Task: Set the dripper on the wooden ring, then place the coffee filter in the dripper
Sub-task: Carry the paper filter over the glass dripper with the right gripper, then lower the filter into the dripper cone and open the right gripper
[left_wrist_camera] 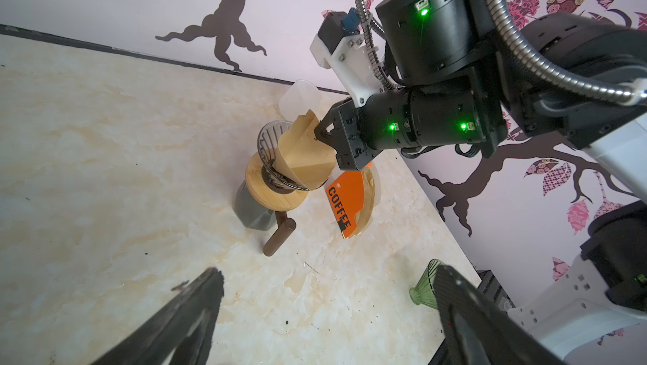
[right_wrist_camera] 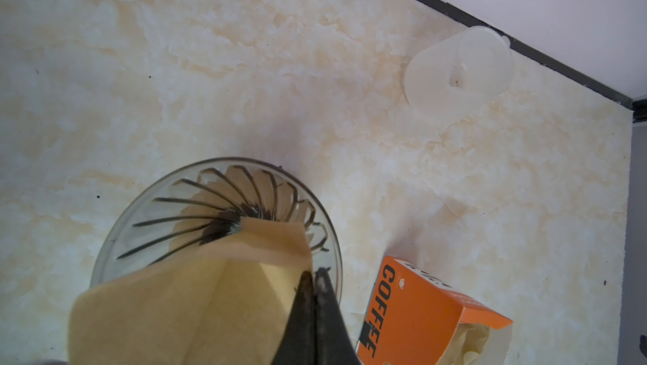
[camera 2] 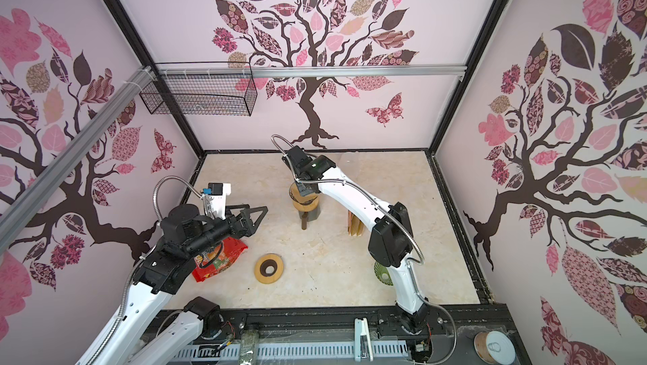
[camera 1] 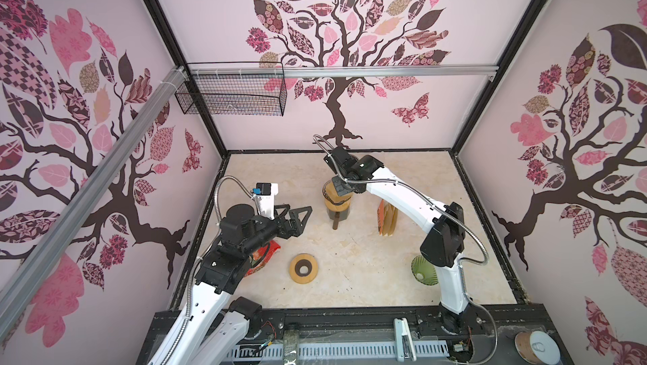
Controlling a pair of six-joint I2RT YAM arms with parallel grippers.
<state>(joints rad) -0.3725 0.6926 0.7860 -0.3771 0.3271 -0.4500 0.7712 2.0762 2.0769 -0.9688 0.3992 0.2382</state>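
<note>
Scanning from my left: the left tool [camera 1: 296,218] hangs with its jaws wide apart and nothing between them, over the tabletop [camera 1: 357,251]. A red packet [camera 2: 217,258] lies behind it, under its arm. A loose wooden ring [camera 1: 303,268] rests off to its side, well apart from it.

Ahead of that tool stands the dripper [left_wrist_camera: 269,135], a ribbed glass cone seated in a wooden collar [left_wrist_camera: 276,191] on a grey vessel [left_wrist_camera: 248,209]. The right tool [left_wrist_camera: 320,132] is over it, jaws pinched together on the upper edge of the coffee filter [right_wrist_camera: 196,296]. The paper's pointed end sits down in the cone. The rest leans back toward the tool, covering the near half of the cone, and the far ribs are bare.

I judge I'm in the insertion step, nearly done but not seated. Next I'd nudge the tool forward and down so the paper centres against the ribs. Then I'd part the jaws and lift straight off, so the light paper doesn't ride up with a finger.

Just beyond the right tool, beside the collar, stands an orange box [left_wrist_camera: 345,195] marked COFFEE. A green glass cone [camera 1: 423,268] sits close by that arm's base
</note>
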